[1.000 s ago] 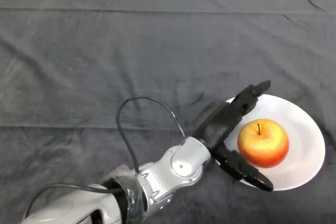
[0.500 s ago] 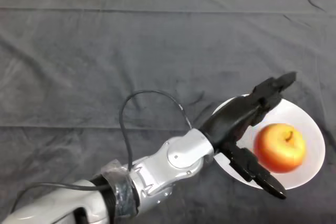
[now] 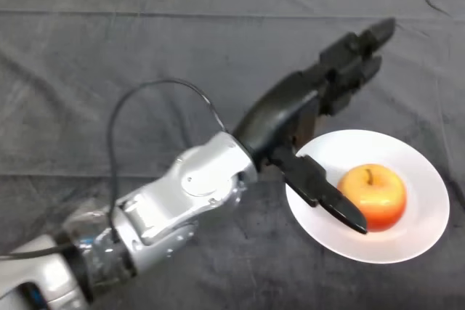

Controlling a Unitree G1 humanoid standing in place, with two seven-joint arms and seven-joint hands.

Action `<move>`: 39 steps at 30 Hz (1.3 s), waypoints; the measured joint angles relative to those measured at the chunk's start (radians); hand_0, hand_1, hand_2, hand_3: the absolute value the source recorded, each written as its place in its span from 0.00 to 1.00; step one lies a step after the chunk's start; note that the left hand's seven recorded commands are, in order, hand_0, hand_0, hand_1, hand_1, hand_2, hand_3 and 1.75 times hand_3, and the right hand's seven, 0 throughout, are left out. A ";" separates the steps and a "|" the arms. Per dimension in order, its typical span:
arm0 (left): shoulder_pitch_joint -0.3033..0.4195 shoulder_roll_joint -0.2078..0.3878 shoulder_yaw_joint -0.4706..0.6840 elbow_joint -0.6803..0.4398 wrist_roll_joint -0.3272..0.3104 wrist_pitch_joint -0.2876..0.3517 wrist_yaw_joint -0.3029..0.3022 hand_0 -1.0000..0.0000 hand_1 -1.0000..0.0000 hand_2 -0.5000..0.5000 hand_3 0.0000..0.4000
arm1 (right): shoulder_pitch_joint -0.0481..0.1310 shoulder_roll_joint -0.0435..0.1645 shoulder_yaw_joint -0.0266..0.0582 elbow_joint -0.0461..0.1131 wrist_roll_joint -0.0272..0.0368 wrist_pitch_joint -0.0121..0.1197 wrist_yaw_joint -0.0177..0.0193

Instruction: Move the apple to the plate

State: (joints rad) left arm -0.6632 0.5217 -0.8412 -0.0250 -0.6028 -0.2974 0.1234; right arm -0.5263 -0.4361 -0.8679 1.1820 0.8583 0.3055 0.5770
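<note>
A red and yellow apple sits upright on a white plate at the right of the table. My left hand is raised above the plate's left rim, open, with its fingers stretched toward the upper right and its thumb reaching down in front of the apple's left side. The hand holds nothing.
The table is covered by a dark grey cloth with a few creases. My silver-grey forearm crosses the lower left of the view.
The hand has lifted up and away from the apple and moved toward the upper left. The apple has rolled back upright toward the plate's middle and stays on the plate.
</note>
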 measured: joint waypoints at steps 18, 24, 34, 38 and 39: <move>0.256 0.232 0.471 0.000 0.077 -0.065 0.052 1.00 1.00 0.50 0.00 | 0.000 0.000 -0.0004 0.000 0.0000 0.000 -0.0004; 0.353 0.248 0.612 0.002 0.100 -0.086 0.104 1.00 1.00 0.50 0.00 | 0.000 0.000 0.0001 0.000 0.0000 0.000 -0.0006; 0.501 0.268 0.854 0.031 0.134 -0.114 0.177 1.00 1.00 0.50 0.00 | 0.000 0.000 0.0002 0.000 -0.0001 0.000 -0.0013; 0.559 0.272 0.943 0.033 0.145 -0.116 0.204 1.00 1.00 0.50 0.00 | 0.000 0.000 0.0007 0.000 -0.0001 0.000 -0.0014; 0.578 0.272 0.970 0.034 0.146 -0.117 0.209 1.00 1.00 0.50 0.00 | 0.000 0.000 0.0004 0.000 -0.0001 0.000 -0.0014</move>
State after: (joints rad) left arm -0.0850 0.7937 0.1292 0.0093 -0.4564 -0.4143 0.3324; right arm -0.5261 -0.4361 -0.8676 1.1820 0.8582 0.3057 0.5756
